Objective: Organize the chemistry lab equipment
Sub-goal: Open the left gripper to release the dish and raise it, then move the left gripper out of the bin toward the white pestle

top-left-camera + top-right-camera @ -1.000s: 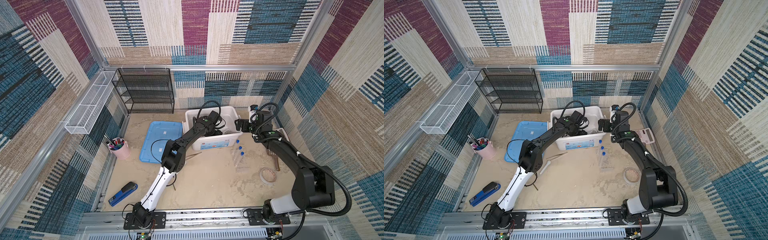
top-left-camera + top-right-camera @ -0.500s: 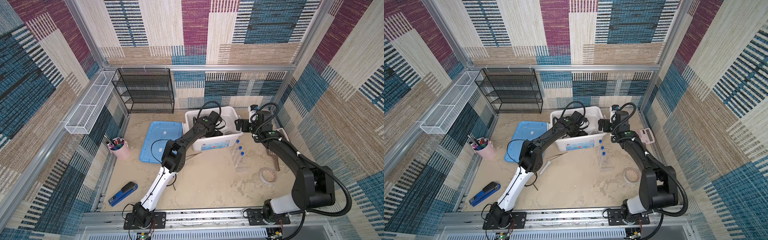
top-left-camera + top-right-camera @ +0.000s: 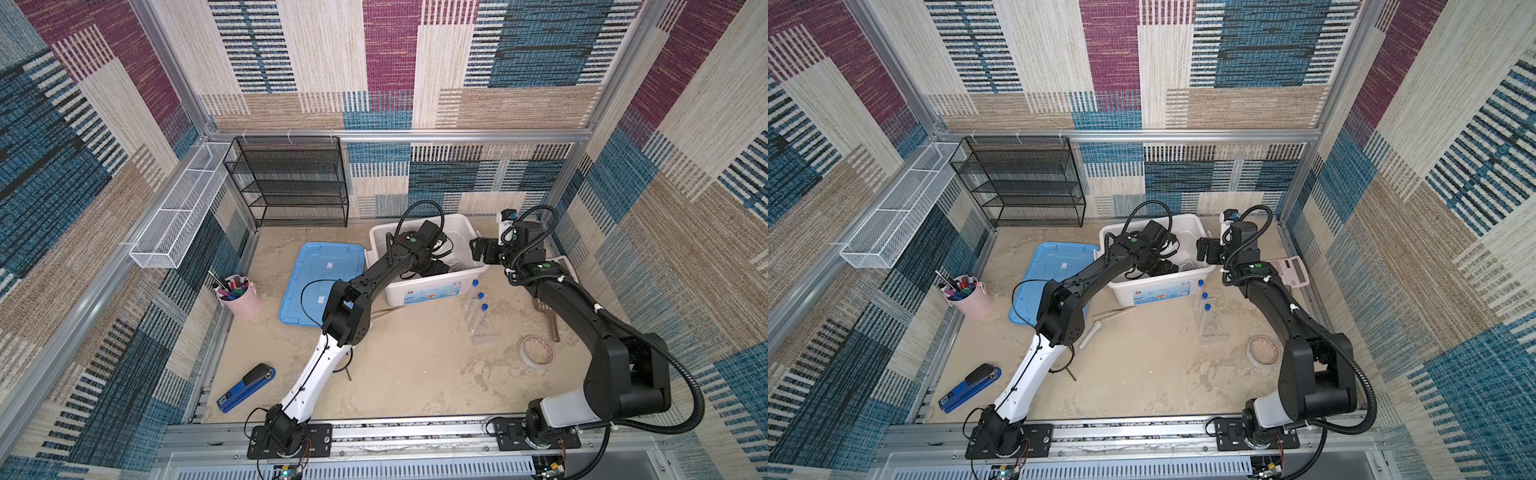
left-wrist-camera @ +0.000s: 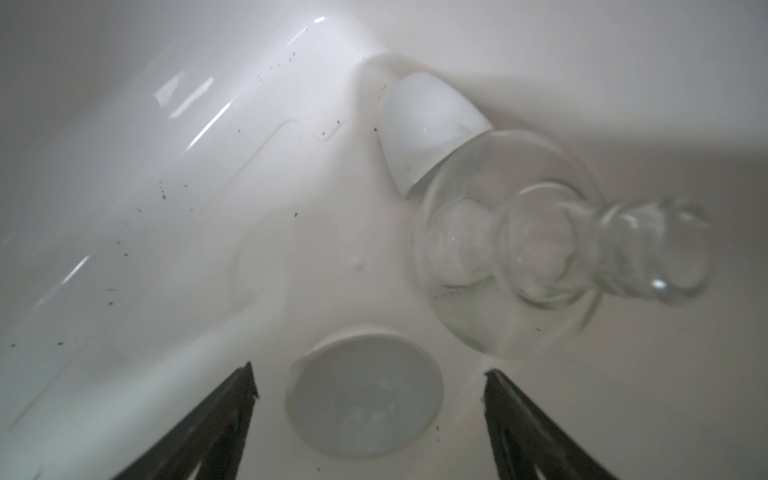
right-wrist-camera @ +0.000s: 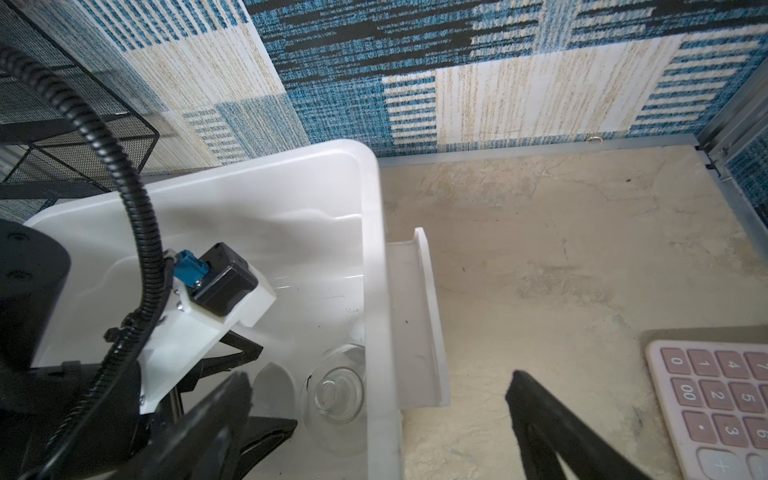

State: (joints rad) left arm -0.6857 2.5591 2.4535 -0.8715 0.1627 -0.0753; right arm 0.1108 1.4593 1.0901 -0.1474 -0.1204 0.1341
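Note:
My left gripper (image 4: 370, 374) is open low inside the white bin (image 3: 432, 286). A small white dish (image 4: 363, 390) rests on the bin floor between its fingers, touching neither. A second white dish (image 4: 428, 133) lies tipped beside the glass flask (image 4: 540, 245), which stands upright. My right gripper (image 5: 378, 384) is open above the bin's right wall, holding nothing. Blue-capped test tubes (image 3: 478, 297) stand in a clear rack (image 3: 482, 328) in front of the bin. Tweezers (image 3: 386, 311), a white pestle (image 3: 1090, 334) and the black ring tripod (image 3: 1065, 365) lie on the table near the left arm.
A blue lid (image 3: 320, 286) lies left of the bin, with a pink cup of pens (image 3: 241, 297) and a blue stapler (image 3: 247, 386) further left. A tape roll (image 3: 536, 351) and a pink-keyed calculator (image 3: 1287, 270) are on the right. A black mesh shelf (image 3: 291, 183) stands at the back.
The left gripper's jaws have spread wider inside the bin. Both arms have stayed where they were.

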